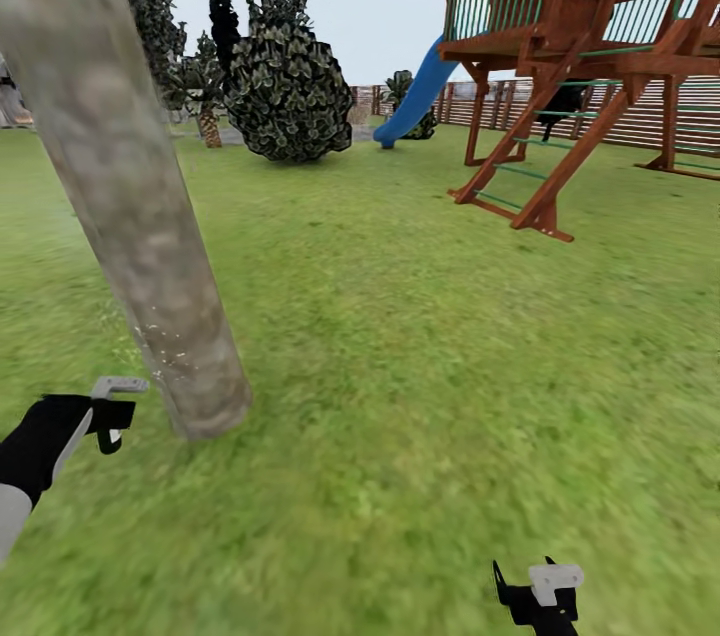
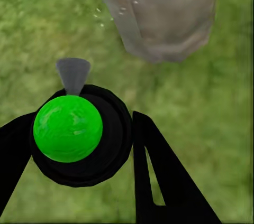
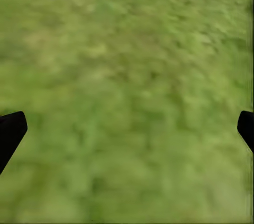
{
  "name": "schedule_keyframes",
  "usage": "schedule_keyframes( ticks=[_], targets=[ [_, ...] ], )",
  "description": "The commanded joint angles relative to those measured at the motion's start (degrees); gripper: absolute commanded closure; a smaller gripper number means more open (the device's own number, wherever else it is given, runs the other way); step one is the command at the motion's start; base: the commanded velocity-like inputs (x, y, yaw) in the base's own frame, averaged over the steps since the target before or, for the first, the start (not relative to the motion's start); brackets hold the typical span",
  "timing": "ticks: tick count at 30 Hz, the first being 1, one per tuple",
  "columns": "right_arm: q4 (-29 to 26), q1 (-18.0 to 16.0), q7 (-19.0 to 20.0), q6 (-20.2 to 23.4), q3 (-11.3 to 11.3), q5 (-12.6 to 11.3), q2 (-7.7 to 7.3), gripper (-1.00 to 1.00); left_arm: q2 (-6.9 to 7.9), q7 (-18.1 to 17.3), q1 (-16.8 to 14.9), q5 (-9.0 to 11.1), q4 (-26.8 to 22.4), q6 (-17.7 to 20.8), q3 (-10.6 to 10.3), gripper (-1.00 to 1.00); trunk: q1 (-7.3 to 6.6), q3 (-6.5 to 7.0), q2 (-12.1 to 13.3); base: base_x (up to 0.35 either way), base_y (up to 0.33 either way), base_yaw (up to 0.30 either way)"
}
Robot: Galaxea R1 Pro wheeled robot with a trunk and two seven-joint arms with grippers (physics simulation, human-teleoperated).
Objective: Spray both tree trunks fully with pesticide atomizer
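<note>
The left gripper [image 2: 84, 145] is clamping the pesticide atomizer [image 2: 69, 128], a rigid, probably light bottle best gripped round its black body below the green cap, its contents hidden, nozzle aiming at the tree trunk [image 1: 120, 186] base just beside it, while the right gripper [image 3: 127, 129] is hanging wide apart and empty over grass [image 1: 450, 366].

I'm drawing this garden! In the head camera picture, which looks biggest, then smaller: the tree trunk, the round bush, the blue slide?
1. The tree trunk looks biggest, but it stands closest to the camera, so that is partly nearness.
2. The round bush, farther back.
3. The blue slide, smallest in the picture and farthest away; its real size may differ.
</note>
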Motion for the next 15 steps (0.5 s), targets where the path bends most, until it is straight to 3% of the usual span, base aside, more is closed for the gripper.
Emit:
schedule_keyframes(
  ticks=[1, 10, 13, 15],
  targets=[
    [0.1, -0.1, -0.1, -0.2, -0.4, 0.6, 0.02, -1.0, -0.1, -0.3, 0.1, -0.2, 0.0, 0.4, 0.1, 1.0, -0.01, -0.05, 0.0, 0.0, -0.275, 0.0],
    [0.1, -0.1, -0.1, -0.2, -0.4, 0.6, 0.02, -1.0, -0.29, 0.0, 0.2, 0.0, 5.0, -0.4, 0.2, 1.0, -0.01, -0.05, 0.0, 0.0, -0.275, 0.024],
    [0.1, -0.1, -0.1, -0.2, -0.4, 0.6, 0.02, -1.0, -0.9, 0.3, 0.4, 1.7, 12.6, -9.8, 0.3, 1.0, -0.01, -0.05, 0.0, 0.0, -0.275, 0.256],
    [0.1, -0.1, -0.1, -0.2, -0.4, 0.6, 0.02, -1.0, -1.04, 1.8, 0.4, 1.9, 13.5, -10.4, 0.3, 1.0, -0.01, -0.05, 0.0, 0.0, -0.275, 0.276]
  ],
)
